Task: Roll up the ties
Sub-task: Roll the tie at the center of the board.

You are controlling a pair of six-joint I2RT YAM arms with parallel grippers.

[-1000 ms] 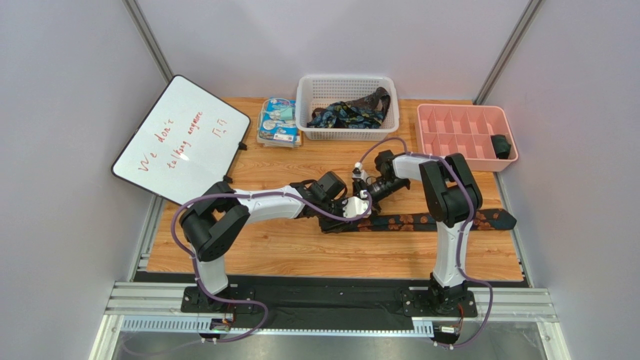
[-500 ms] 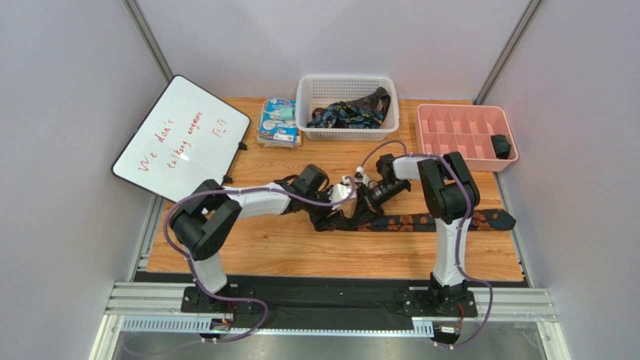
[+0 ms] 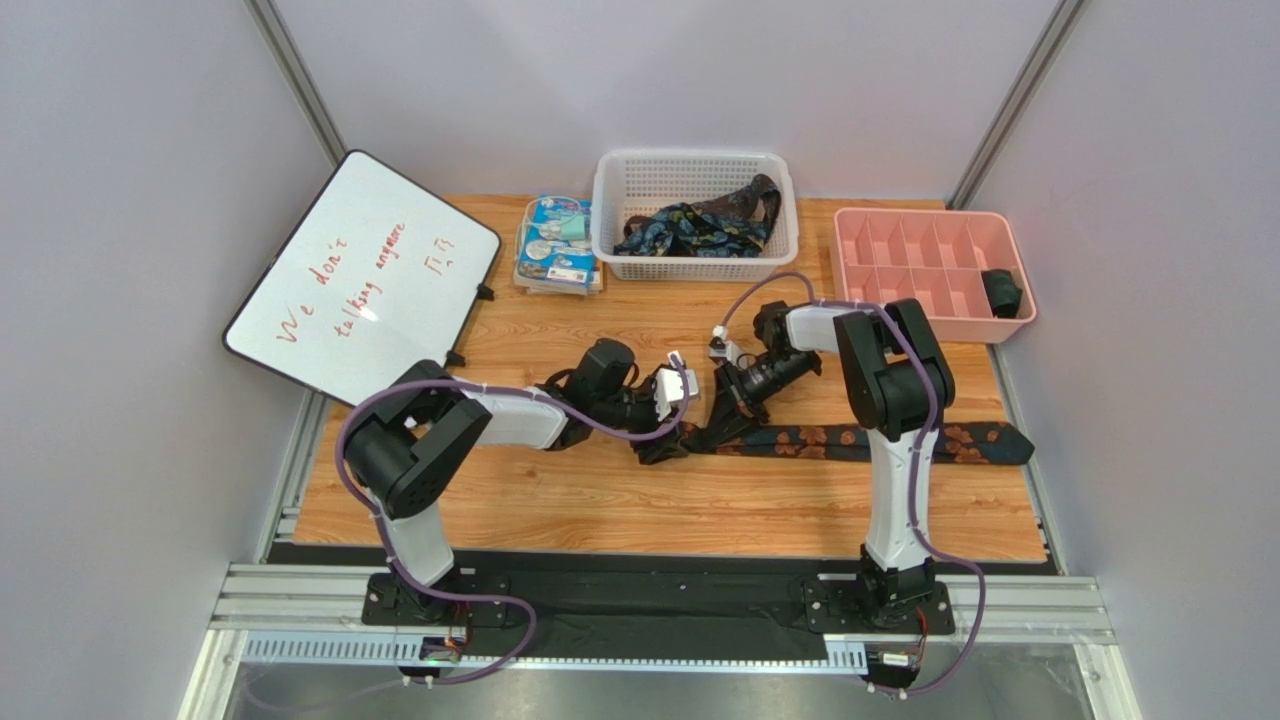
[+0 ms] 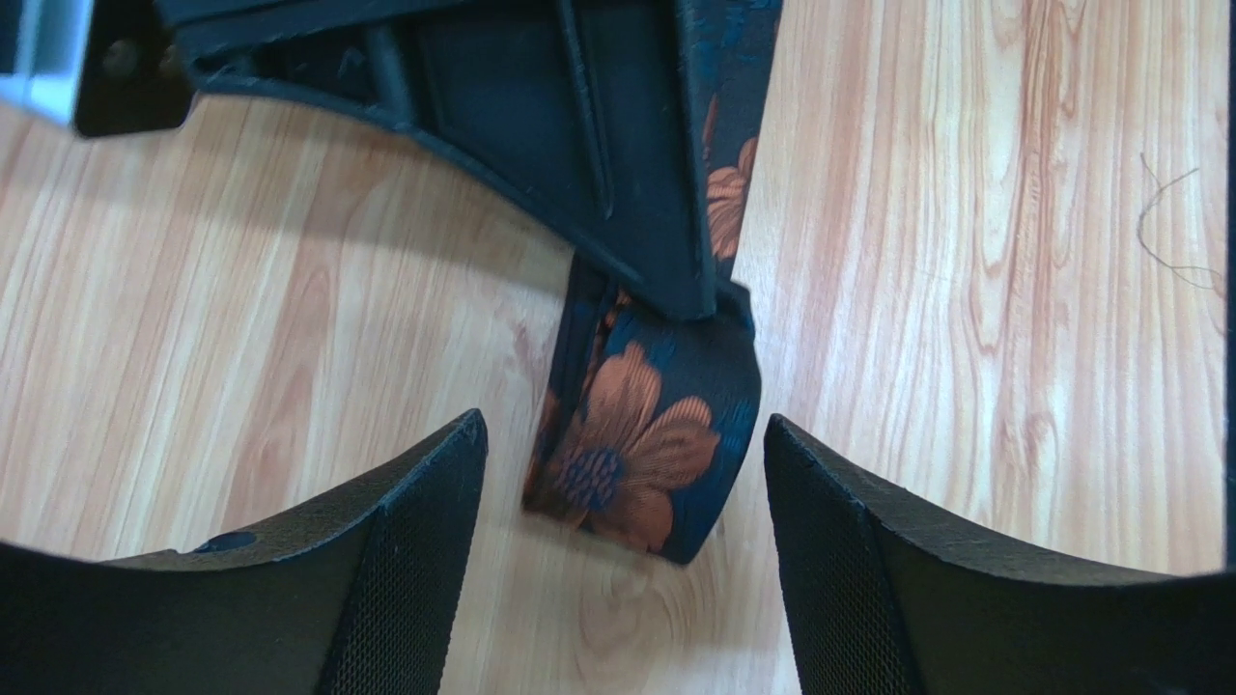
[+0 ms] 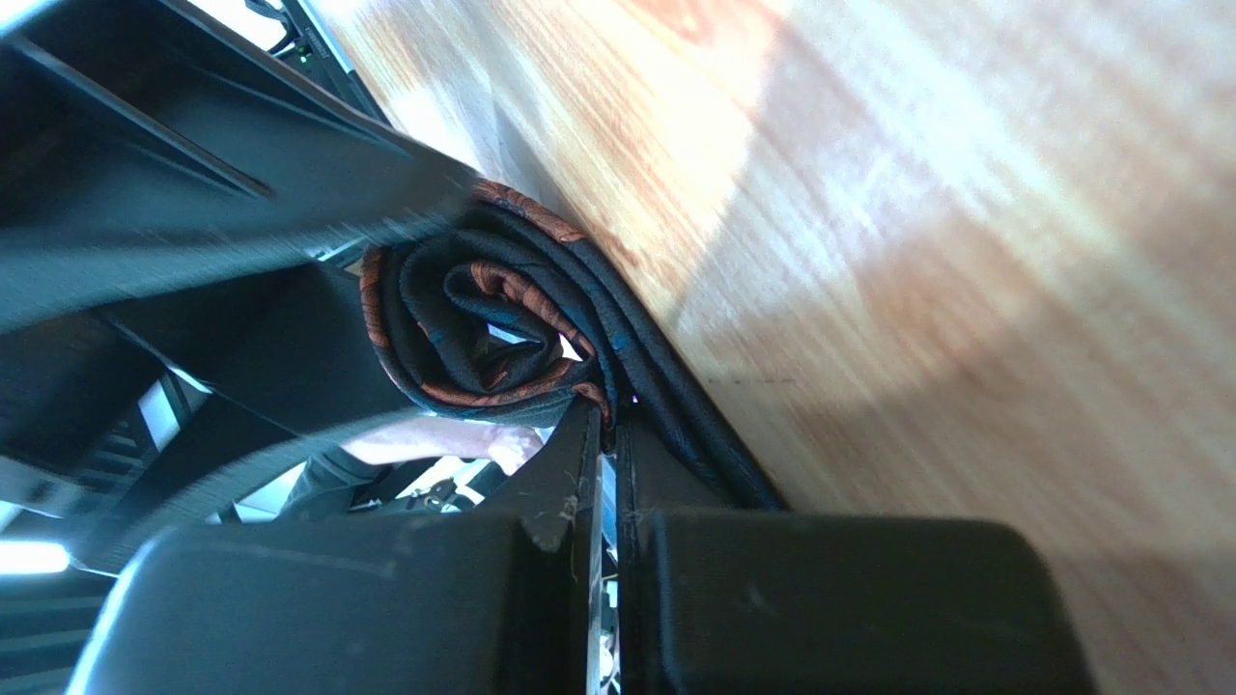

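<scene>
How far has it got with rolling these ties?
Done: one dark roll, seemingly a tie, sits in the pink tray. In hand: the right gripper is shut on the started roll of the tie on the table, most of it lying flat; the left gripper is open beside it. Left: finish this roll, then the ties in the basket.

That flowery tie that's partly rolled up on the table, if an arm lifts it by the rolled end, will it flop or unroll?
Likely floppy: the tie lies limp and flat on the table beyond its coil, so that length would dangle. The coil shows gaps between layers, so it may unwind unless the right gripper pinches it firmly.
</scene>
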